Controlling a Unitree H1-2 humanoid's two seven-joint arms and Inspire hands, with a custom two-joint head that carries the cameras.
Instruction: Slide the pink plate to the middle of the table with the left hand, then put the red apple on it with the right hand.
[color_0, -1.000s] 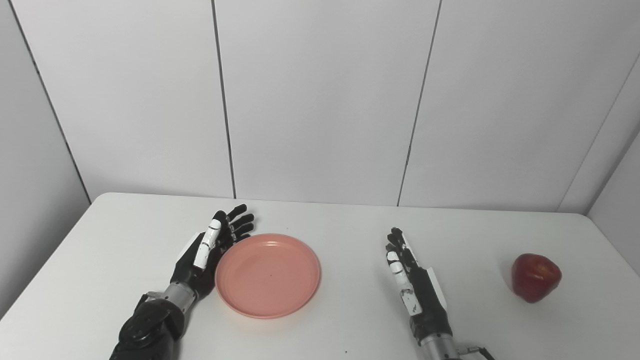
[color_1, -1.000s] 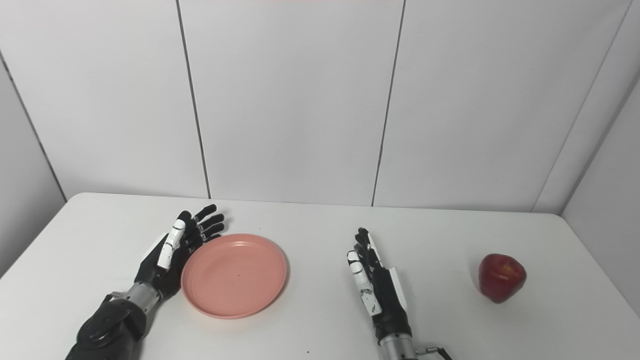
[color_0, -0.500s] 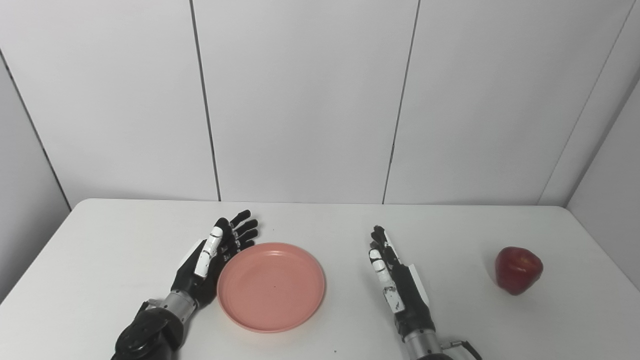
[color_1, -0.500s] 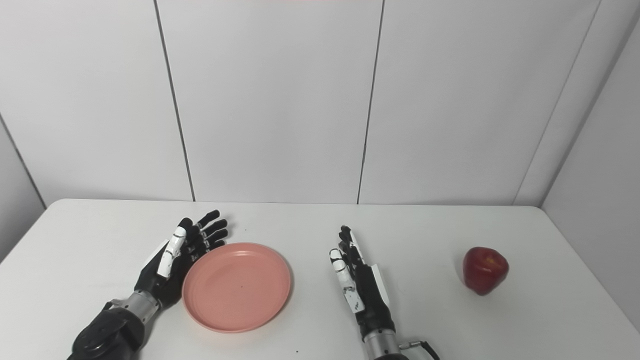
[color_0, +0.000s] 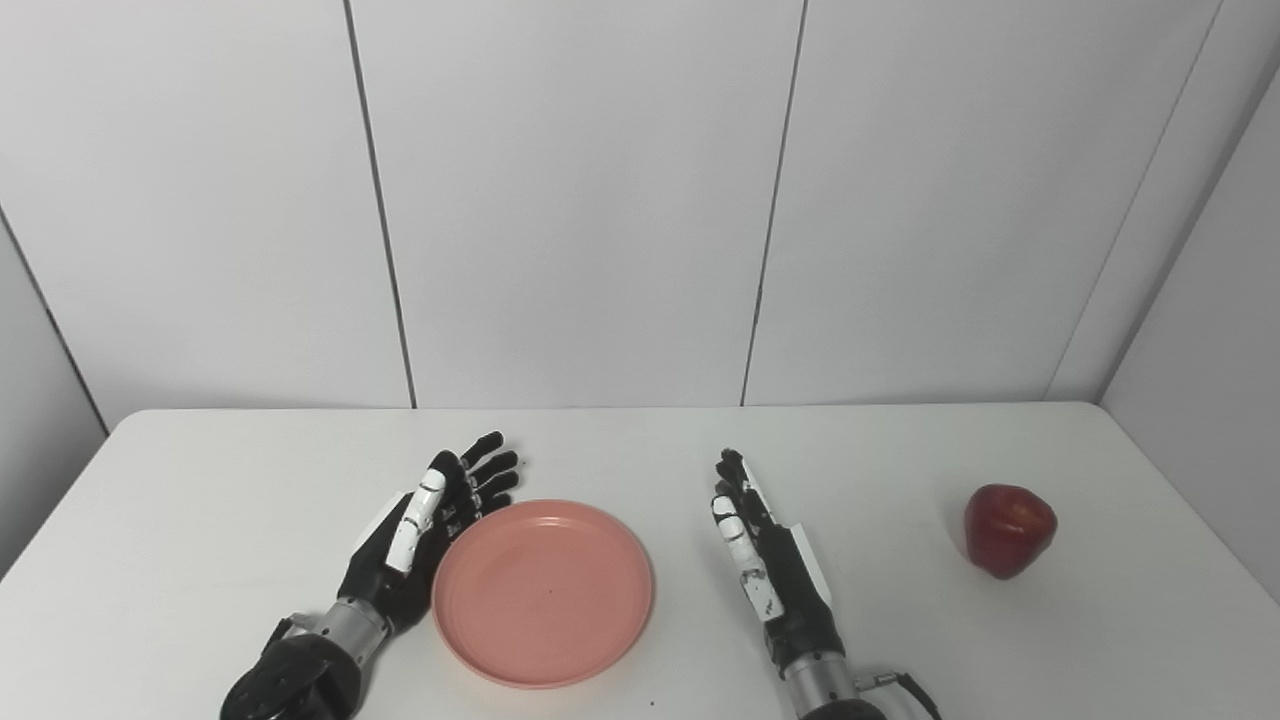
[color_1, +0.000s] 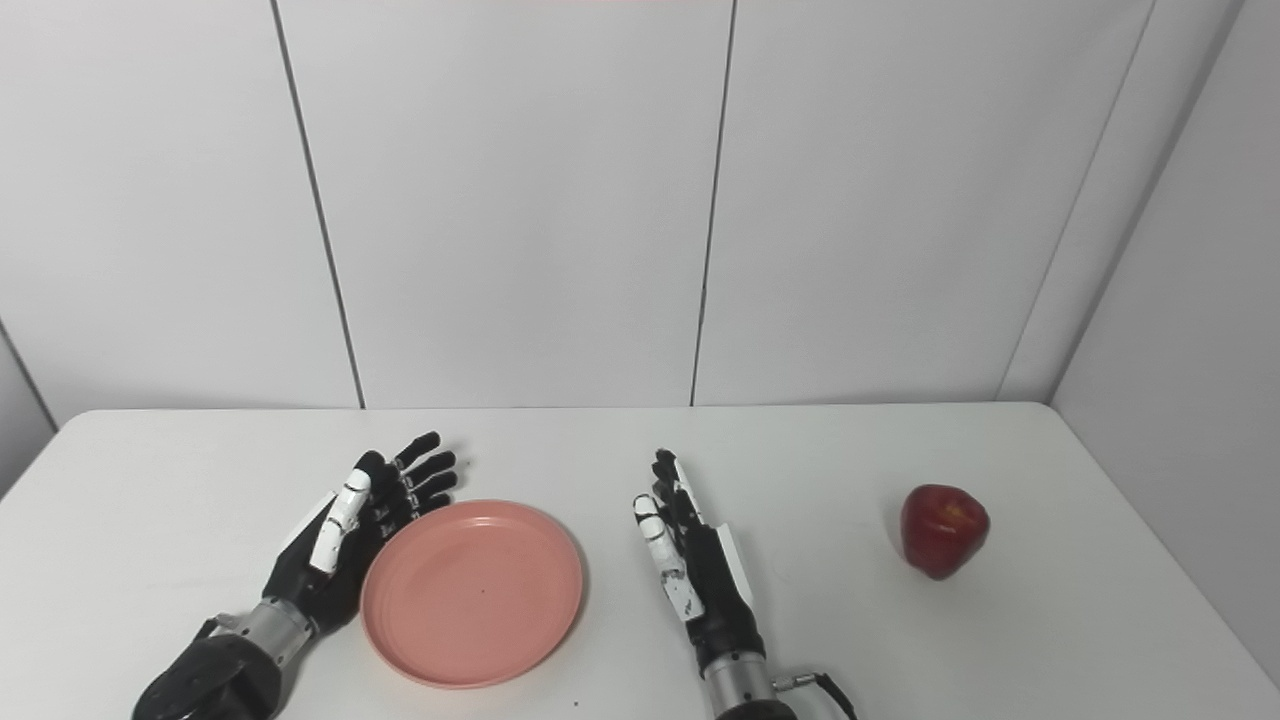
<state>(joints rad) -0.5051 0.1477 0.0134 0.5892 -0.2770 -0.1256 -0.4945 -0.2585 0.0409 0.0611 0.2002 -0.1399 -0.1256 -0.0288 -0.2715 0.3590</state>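
- At the near edge, both dark forearms with metal wrists rise from the bottom of the view onto the plain white worktop (color_0: 200, 480).
- The round, shallow pink plastic plate (color_0: 543, 592) lies flat on the worktop, left of centre and close to the near edge, with nothing on it.
- The black-and-white left hand (color_0: 420, 525) lies along the plate's left rim, edge-on to the worktop with the palm turned toward the plate. Its fingers are stretched out and spread, and it holds nothing. The hand sits right against the rim, though actual contact cannot be made out.
- The black-and-white right hand (color_0: 765, 560) rests just right of the plate, clear of it. Its fingers are straight, pointing away from the robot, and it is empty.
- The glossy red apple (color_0: 1010, 516) stands on the worktop well to the right of the right hand, near the right edge, and nothing touches it.
- Beyond the worktop stands a pale grey panelled wall (color_0: 580, 200) with thin dark vertical seams.
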